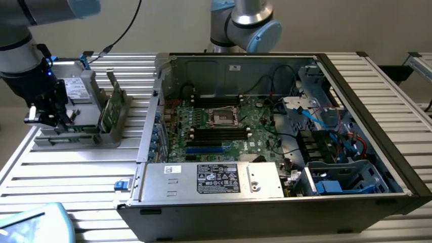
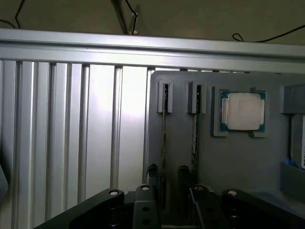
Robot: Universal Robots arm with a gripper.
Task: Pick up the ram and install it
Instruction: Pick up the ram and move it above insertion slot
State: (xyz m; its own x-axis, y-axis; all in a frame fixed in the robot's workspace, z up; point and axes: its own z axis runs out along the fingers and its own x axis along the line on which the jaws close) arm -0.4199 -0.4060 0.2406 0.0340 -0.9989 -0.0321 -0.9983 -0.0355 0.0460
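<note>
Our half-open, empty gripper point(image 2: 167, 172) straddles the thin dark green ram stick point(image 2: 164, 138), its long edge running straight away from us.

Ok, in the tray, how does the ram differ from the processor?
The two sticks of ram stand on edge in narrow slots of the tray; the processor lies flat in a square recess. The ram is long, thin and dark green; the processor is square with a silver top. Both sit side by side in the same grey tray.
</note>
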